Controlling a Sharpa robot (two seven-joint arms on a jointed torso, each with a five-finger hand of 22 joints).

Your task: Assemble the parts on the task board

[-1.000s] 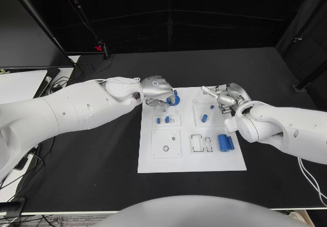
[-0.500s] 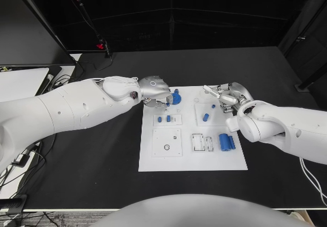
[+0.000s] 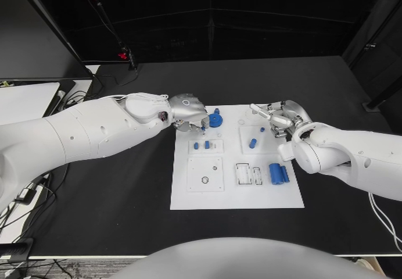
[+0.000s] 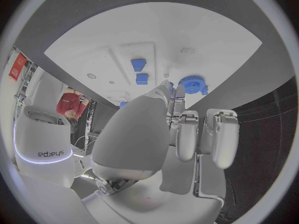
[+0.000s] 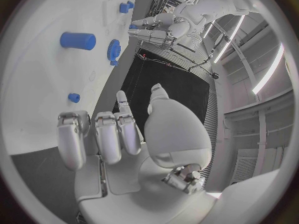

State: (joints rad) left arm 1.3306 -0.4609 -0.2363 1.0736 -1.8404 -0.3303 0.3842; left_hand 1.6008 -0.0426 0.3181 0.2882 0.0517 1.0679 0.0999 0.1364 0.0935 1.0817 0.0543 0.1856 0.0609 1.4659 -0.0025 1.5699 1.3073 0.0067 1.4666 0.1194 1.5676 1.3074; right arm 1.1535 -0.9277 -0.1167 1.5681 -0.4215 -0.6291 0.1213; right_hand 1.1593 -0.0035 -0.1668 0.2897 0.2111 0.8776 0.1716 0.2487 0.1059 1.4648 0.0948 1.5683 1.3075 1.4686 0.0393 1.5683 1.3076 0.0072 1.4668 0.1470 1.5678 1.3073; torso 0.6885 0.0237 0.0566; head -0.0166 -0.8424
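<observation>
Where seen from the head camera: white rectangular task board, matte, flat on black tabletop; blue toothed gear at far edge, beside left hand; grip uncertain. Blue cylinders lying near right edge. Right hand empty, fingers apart. Left wrist: ribbed round gear just off silver fingertips; "sharpa" legible. Right wrist: smooth blue cylinder.

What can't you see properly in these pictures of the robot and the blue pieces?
- Head view: the left hand covers the task board corner beneath it.
- Head view: whether its fingers touch the blue gear is too small to tell.
- Right wrist view: the right hand hides the board beneath its palm.
- Head view: the board's small markings are too tiny to read.
</observation>
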